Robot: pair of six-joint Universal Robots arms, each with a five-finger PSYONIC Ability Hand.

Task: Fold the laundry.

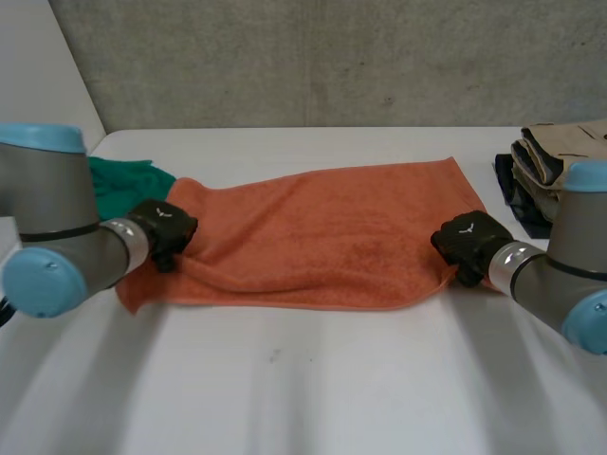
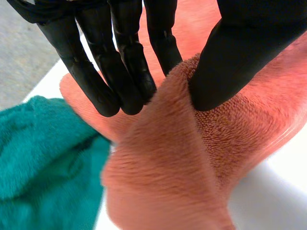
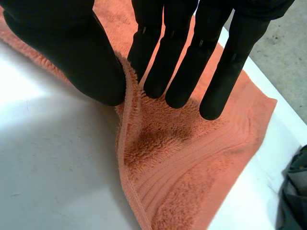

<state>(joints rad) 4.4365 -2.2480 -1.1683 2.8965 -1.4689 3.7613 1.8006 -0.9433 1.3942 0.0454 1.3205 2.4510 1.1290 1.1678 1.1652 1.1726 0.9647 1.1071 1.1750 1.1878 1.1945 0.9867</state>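
Left hand [image 1: 163, 226] and right hand [image 1: 467, 239] each pinch one end of the orange towel [image 1: 322, 223]. Grips look shallow tbh, so a corner could slip out once they lift.

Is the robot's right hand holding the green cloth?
No, the right hand pinches the edge of the orange towel; the green cloth lies at the towel's other end.

We see grey tubular arms, left arm [image 1: 47, 199] and right arm [image 1: 574, 237], with light-blue caps [image 1: 38, 138] and silver wrist rings [image 1: 130, 243]. The left hand [image 1: 163, 226] and right hand [image 1: 469, 239] are black, white-marked, with smooth round-tipped fingers [image 2: 91, 72].
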